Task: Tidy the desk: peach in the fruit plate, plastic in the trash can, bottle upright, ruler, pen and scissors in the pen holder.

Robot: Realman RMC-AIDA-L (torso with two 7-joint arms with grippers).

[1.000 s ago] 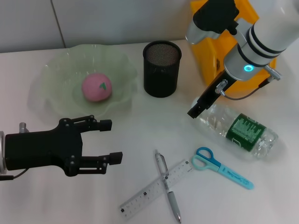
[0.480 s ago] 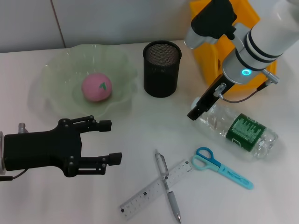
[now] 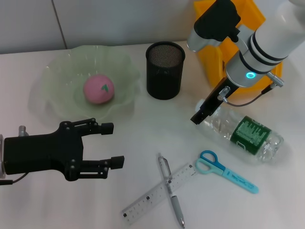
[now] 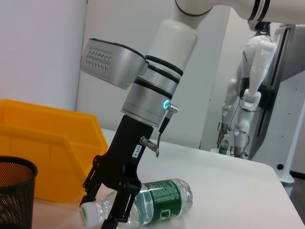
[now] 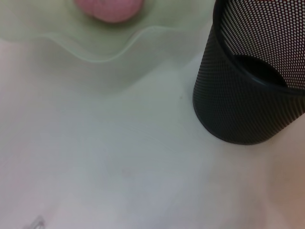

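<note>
The bottle point(image 3: 243, 132) lies on its side on the desk point(image 3: 143, 129), cap toward the pen holder point(image 3: 165, 70). My right gripper point(image 3: 197, 116) is down at the cap end. In the left wrist view the right gripper point(image 4: 104, 213) is open, with a finger on each side of the neck of the bottle point(image 4: 162, 198). The peach point(image 3: 99, 88) sits in the fruit plate point(image 3: 55, 71). The scissors point(image 3: 224, 171), ruler point(image 3: 152, 194) and pen point(image 3: 170, 188) lie at the front, the pen across the ruler. My left gripper point(image 3: 112, 145) is open and empty at the front left.
The yellow trash can point(image 3: 214, 62) stands behind my right arm and shows in the left wrist view point(image 4: 47, 152). The right wrist view shows the pen holder point(image 5: 252, 95), the plate's rim point(image 5: 95, 53) and the peach point(image 5: 109, 9). No plastic scrap is in view.
My right arm has shifted slightly, and its gripper has dropped a little at the bottle's cap end. The bottle and my left arm have not moved.
</note>
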